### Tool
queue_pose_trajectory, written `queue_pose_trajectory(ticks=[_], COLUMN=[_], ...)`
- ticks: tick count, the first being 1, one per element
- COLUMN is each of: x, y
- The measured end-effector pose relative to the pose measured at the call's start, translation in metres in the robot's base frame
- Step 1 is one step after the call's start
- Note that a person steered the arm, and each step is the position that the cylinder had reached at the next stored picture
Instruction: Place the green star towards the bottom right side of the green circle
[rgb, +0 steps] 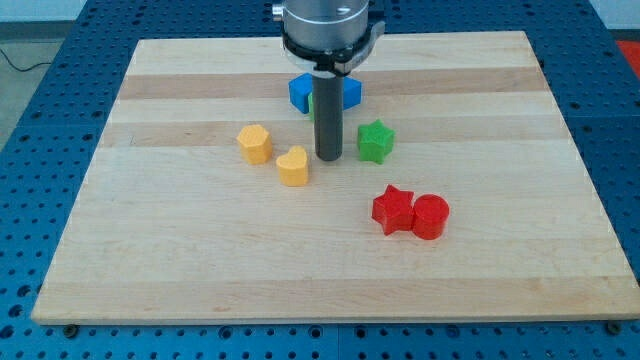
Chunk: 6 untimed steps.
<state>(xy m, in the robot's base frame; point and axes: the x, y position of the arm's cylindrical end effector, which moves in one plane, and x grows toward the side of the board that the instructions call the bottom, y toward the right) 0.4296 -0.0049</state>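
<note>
Red cylinder (431, 216) foremost; green star (376, 141) just right of my tip (329, 158).

I'm counting two yellow blocks (254, 143) (293, 166), two red blocks (393, 210) (431, 216), two blue blocks (299, 92) (351, 92), one green star (376, 141), and one green block (313, 104) peeking from behind the rod.
</note>
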Motion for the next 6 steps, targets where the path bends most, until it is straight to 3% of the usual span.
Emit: queue_pose_trajectory(ticks=[3,5,6], x=[0.012,-0.049,-0.042], y=[0.085,0.071,0.069])
